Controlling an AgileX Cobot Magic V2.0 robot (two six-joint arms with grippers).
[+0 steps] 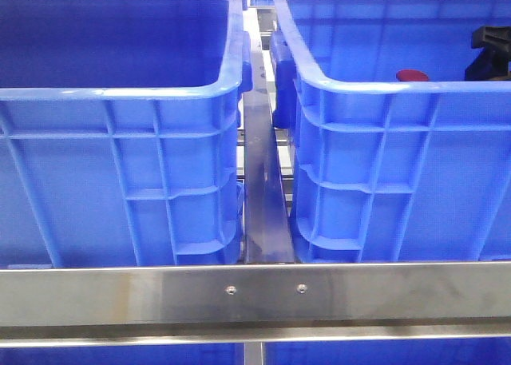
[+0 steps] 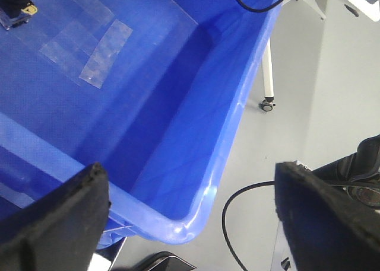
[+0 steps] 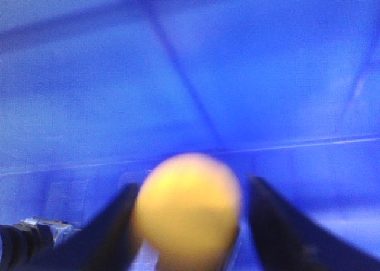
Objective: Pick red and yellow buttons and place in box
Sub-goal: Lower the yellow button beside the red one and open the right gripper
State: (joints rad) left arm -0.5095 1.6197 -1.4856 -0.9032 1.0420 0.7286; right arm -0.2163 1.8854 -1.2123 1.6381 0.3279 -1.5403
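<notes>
Two big blue crates stand side by side, the left crate (image 1: 120, 93) and the right crate (image 1: 383, 89). Just behind the right crate's near rim shows the top of the dark red button (image 1: 412, 75). My right gripper (image 1: 491, 53) is down inside that crate. In the right wrist view, the blurred yellow button (image 3: 189, 209) sits between the fingers of the right gripper (image 3: 193, 185). One finger is against it and a thin blue gap shows at the other finger. My left gripper (image 2: 189, 167) is wide open and holds nothing, above a crate's corner rim (image 2: 208, 206).
A steel rail (image 1: 255, 289) crosses in front of the crates, and a metal bar (image 1: 263, 189) runs between them. Clear tape patches (image 2: 89, 45) lie on the crate floor. Grey floor, a black cable (image 2: 228, 223) and a castor leg (image 2: 268, 102) lie beyond the crate.
</notes>
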